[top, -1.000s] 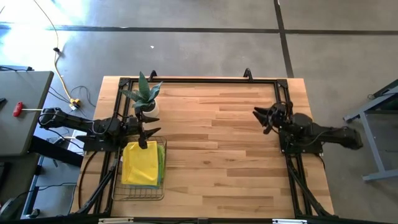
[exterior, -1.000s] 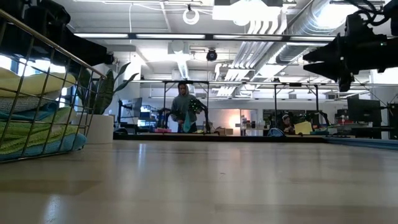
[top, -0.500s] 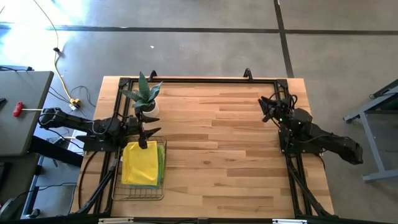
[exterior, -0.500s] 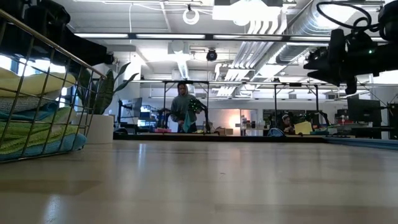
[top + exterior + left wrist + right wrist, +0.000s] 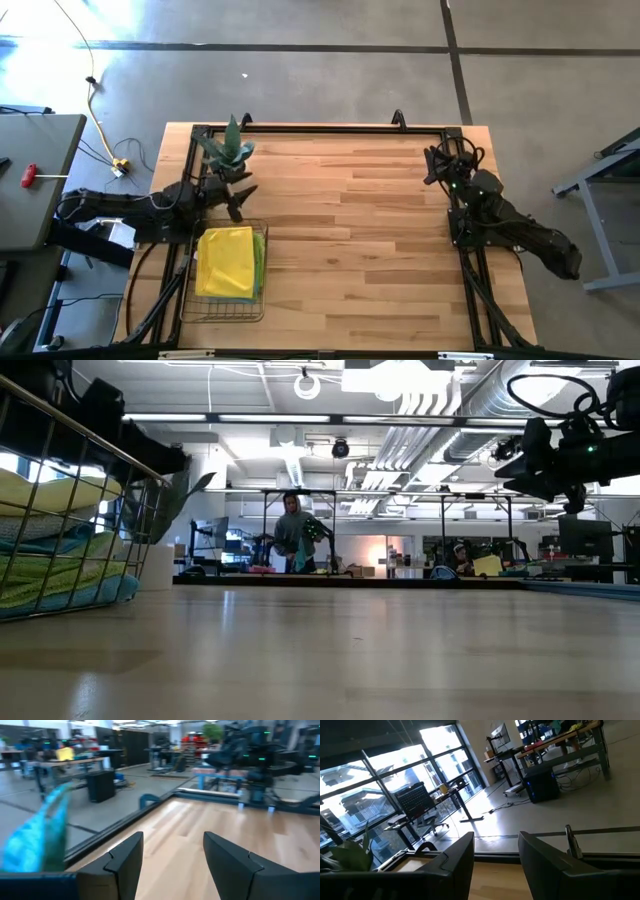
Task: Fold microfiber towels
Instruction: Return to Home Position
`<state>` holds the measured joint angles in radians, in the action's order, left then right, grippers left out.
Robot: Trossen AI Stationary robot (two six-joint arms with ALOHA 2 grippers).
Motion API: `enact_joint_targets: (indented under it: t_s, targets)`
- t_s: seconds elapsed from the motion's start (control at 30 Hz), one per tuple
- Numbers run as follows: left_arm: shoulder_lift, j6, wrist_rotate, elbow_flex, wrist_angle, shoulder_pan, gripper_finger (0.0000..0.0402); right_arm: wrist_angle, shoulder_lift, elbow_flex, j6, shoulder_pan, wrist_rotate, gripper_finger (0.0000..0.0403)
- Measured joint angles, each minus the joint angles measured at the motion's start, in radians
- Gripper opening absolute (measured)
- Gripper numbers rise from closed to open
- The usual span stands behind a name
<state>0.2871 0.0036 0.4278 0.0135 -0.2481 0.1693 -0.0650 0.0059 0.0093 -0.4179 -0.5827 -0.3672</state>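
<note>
The microfiber towels lie stacked in a dark wire basket (image 5: pixel 222 315) at the table's near left, a yellow towel (image 5: pixel 226 262) on top with green and teal edges beside it. The low view shows the stack (image 5: pixel 50 550) behind the basket's wires (image 5: pixel 120 500). My left gripper (image 5: pixel 238 200) hangs open just beyond the basket's far edge, beside the potted plant (image 5: pixel 230 150); its fingers (image 5: pixel 125 862) have nothing between them. My right gripper (image 5: pixel 432 165) is open in the air near the far right corner, its fingers (image 5: pixel 457 860) pointing past the table's far edge.
The potted plant stands at the far left, close to my left gripper; it shows blurred in the left wrist view (image 5: pixel 45 835). A black frame (image 5: pixel 320 128) runs along the table's edges. The bare wooden tabletop (image 5: pixel 350 230) spreads between the arms. A person (image 5: pixel 292 530) stands in the room far behind.
My left gripper has swung from over the basket's far edge toward the table's far edge, closer to the plant. My right gripper has swung from pointing at the table's middle toward the far right corner. Both stay open and level. The towels have not moved.
</note>
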Motion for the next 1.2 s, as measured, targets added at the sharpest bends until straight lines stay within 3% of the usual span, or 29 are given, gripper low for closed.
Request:
enact_joint_targets:
  t_s: [0.33, 1.2]
  targets:
    - [0.0, 0.0, 0.002, 0.0, 0.0, 0.116, 0.0197, 0.0, 0.0, 0.0, 0.0, 0.0, 0.0, 0.0146]
    - [0.0, 0.0, 0.002, 0.0, 0.0, 0.119, 0.0197, 0.0, 0.0, 0.0, 0.0, 0.001, 0.0, 0.0146]
